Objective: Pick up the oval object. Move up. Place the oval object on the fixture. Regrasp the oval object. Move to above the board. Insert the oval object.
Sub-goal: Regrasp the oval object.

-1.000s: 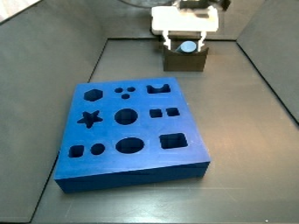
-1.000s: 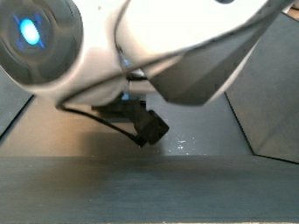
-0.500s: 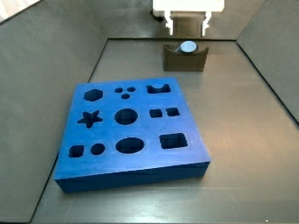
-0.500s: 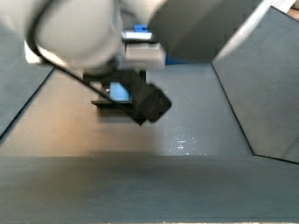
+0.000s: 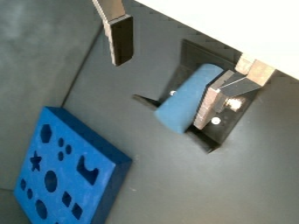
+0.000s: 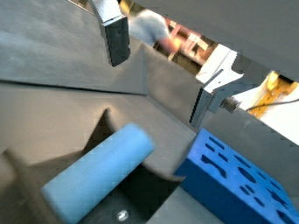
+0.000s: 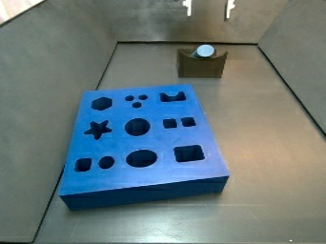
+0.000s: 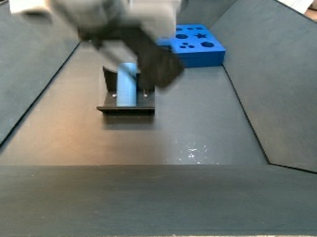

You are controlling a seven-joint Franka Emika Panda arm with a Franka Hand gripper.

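Peg (image 7: 204,51) lying in the notch of the fixture (image 7: 201,66), hand (image 5: 176,59) empty above it, fingers (image 5: 119,39) spread apart, blue board (image 7: 143,143) well apart, no legible writing.

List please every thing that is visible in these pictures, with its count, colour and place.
oval object: one, pale blue, lying in the notch of the fixture, not held.
fixture: one, dark olive, on the floor near the back wall.
board: one, bright blue with shaped holes, flat on the floor, apart from the fixture.
gripper: one, silver fingers with dark pads, jaws open and empty, raised above the fixture; only its fingertips show at the top edge in a side view.
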